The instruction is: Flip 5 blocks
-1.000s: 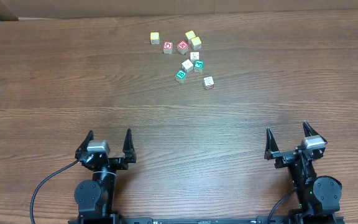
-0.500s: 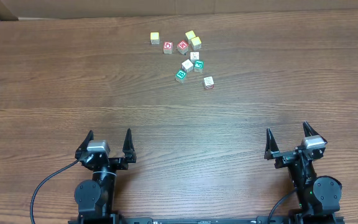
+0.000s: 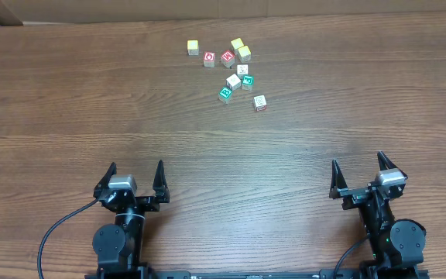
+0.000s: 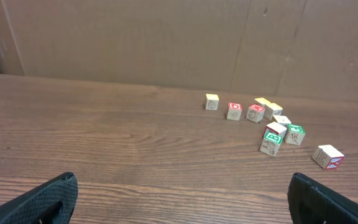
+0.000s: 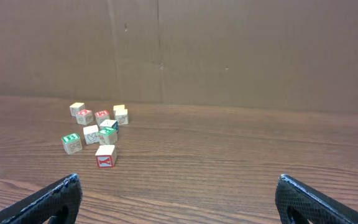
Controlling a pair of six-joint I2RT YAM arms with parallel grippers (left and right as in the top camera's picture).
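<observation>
Five small blocks with white or teal tops lie in a loose cluster at the far centre of the table: a white block (image 3: 242, 69), a white block (image 3: 233, 80), a teal block (image 3: 247, 81), a teal block (image 3: 225, 94) and a white block (image 3: 259, 102) nearest me. In the left wrist view the teal pair (image 4: 270, 143) (image 4: 295, 134) sits far right. The right wrist view has the nearest white block (image 5: 105, 155) showing a red letter side. My left gripper (image 3: 136, 167) (image 4: 182, 199) and right gripper (image 3: 358, 163) (image 5: 179, 199) rest open at the near edge, far from the blocks, with nothing between their fingers.
Three yellow cubes (image 3: 193, 47) (image 3: 237, 44) (image 3: 244, 53) and two red-faced cubes (image 3: 209, 58) (image 3: 227, 57) lie just behind the cluster. A cardboard wall (image 4: 166, 43) stands along the table's far edge. Bare wood table (image 3: 223, 147) stretches between the grippers and the cubes.
</observation>
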